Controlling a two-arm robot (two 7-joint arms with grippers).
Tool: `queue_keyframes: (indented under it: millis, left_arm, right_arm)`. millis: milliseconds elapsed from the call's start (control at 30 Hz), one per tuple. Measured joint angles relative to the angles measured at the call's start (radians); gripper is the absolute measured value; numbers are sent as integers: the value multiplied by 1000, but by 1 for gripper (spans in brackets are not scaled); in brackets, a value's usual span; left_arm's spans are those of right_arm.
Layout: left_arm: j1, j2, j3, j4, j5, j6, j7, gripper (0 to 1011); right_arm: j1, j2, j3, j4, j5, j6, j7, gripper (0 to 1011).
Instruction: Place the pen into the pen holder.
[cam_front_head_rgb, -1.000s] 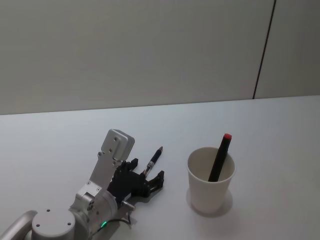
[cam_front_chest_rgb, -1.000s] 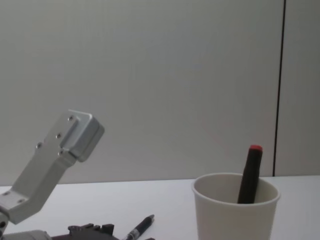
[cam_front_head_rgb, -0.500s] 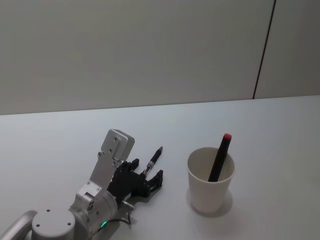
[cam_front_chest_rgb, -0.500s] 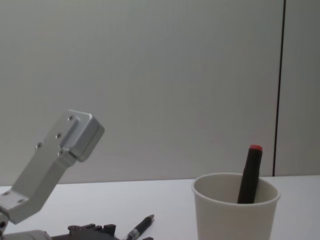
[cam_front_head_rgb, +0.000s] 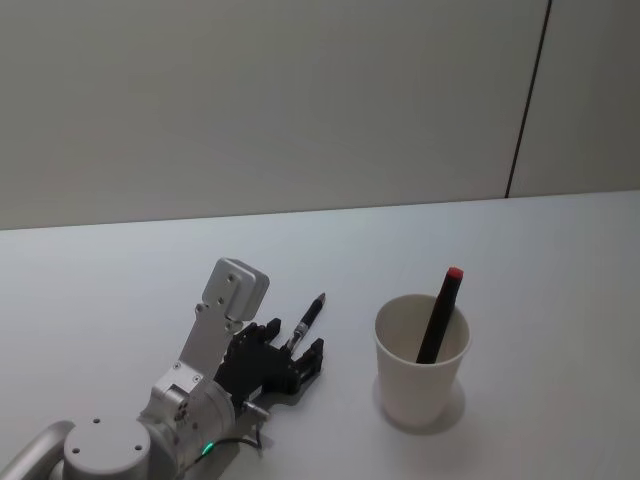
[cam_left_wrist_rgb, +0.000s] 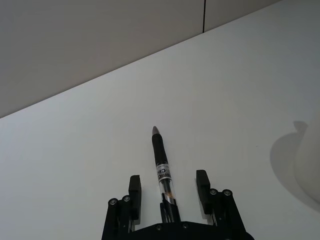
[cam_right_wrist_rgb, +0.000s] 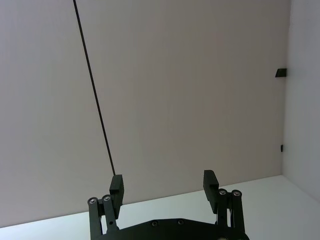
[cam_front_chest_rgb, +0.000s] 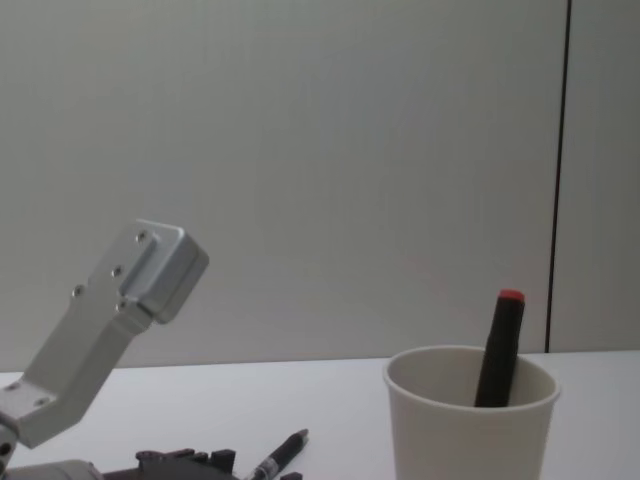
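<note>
Pen (cam_front_head_rgb: 306, 326) lay flat on the tabletop (cam_front_head_rgb: 120, 280), to the left of the pen holder (cam_front_head_rgb: 420, 390), which held a red-capped marker (cam_front_head_rgb: 441, 312). The left claw (cam_left_wrist_rgb: 168, 181) straddled its barrel, fingers apart and clear of it, so this looked like the grasp step. Next, I judged, it needed to close squarely, then lift. The right claw (cam_right_wrist_rgb: 163, 178) hung parked, fingers apart.

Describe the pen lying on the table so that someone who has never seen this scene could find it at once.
On the white table, look left of the white paper cup, at the left gripper. The slim black-and-clear ballpoint pen lies between its open jaws. Unlike the black, red-capped marker standing in the cup, it lies flat on the table.
</note>
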Motion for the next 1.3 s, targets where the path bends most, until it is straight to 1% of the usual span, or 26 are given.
queue_keyframes:
  millis: [1300]
  left_arm:
    - [0,0,0,0,0,0,0,418]
  right_arm:
    - [0,0,0,0,0,0,0,1001]
